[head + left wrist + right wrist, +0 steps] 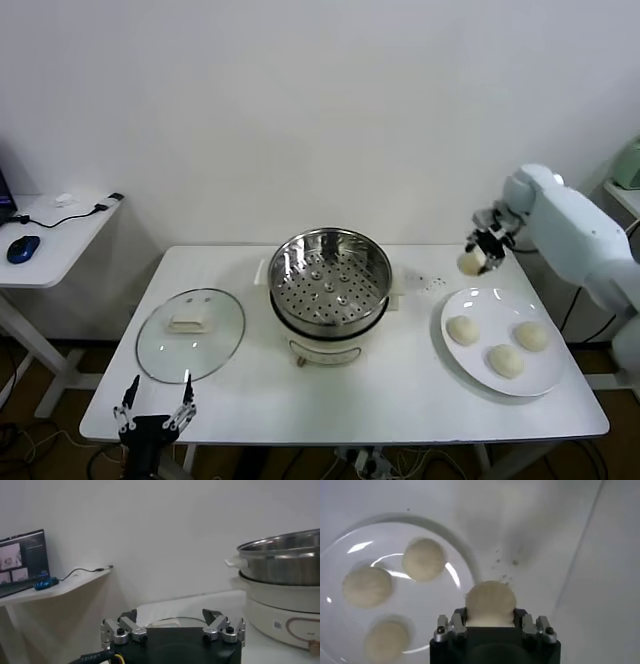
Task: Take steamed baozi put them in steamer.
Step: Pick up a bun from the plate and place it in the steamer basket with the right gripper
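Four steamed baozi are in view: three (502, 346) lie on the white plate (553, 380) near the right edge of the table (400, 395), and the fourth bun (471, 262) is clamped between the fingers of the right gripper (484, 250), held in the air above the table's far right part, just beyond the plate's far rim. In the right wrist view the fingers (447, 627) press against both sides of that bun (491, 603), with the plate (445, 597) and its three buns (424, 558) below and to one side.

The steamer (329, 275) stands at the middle of the table, toward the far edge, its perforated steel basket bare inside, seated on the white cooker base (330, 350). The glass lid (190, 335) lies flat near the left edge.

The left gripper (157, 412) hangs at the near left corner of the table, off its front edge, with its fingers (122, 632) spread wide and nothing between them.
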